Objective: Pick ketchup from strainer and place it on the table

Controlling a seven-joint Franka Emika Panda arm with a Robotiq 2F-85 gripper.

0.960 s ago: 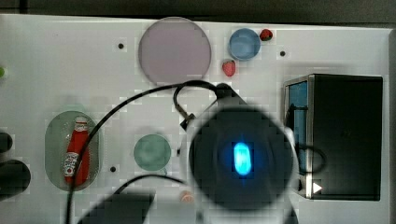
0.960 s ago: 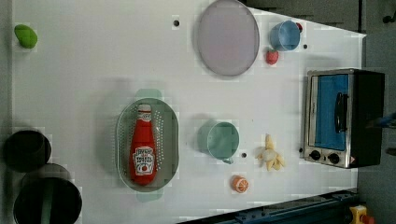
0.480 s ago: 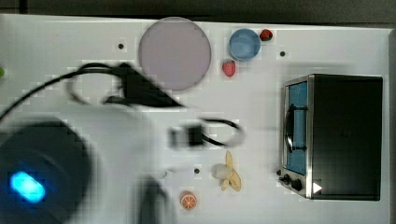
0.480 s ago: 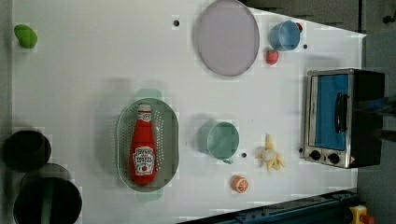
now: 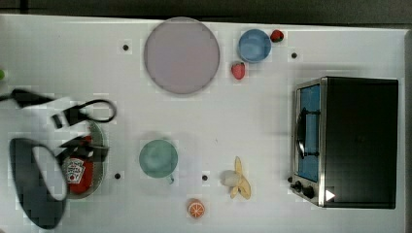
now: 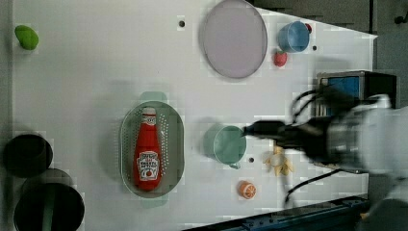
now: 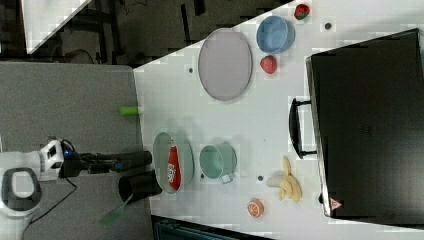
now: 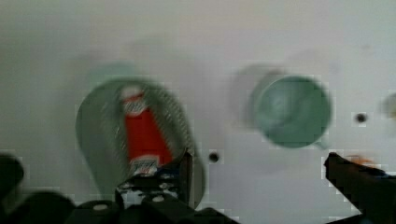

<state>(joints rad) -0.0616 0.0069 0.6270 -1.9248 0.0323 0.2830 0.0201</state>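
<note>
Still at the outset, nothing of the task is being accomplished yet: the white table [image 6: 96, 67] is carrying everything, and the pale green strainer [image 6: 126, 144] at the lower left of the left view is cradling the ketchup bottle [image 6: 146, 154], lying flat with its white cap toward the frame's top. The toaster oven [image 5: 357, 141] is sitting at the right of the top view, the lilac plate [image 5: 180, 54] at upper centre, the green cup [image 5: 158, 158] just right of the strainer. The gripper [image 8: 261, 163], seen from the wrist view, is hanging with its fingers wide apart and empty, above the strainer's edge. Lifting, carrying and setting the bottle down are all remaining. Compared with a second ago, the arm is crossing the top view from the centre right to the lower left, now partly covering the strainer, while the bottle is lying unmoved.
</note>
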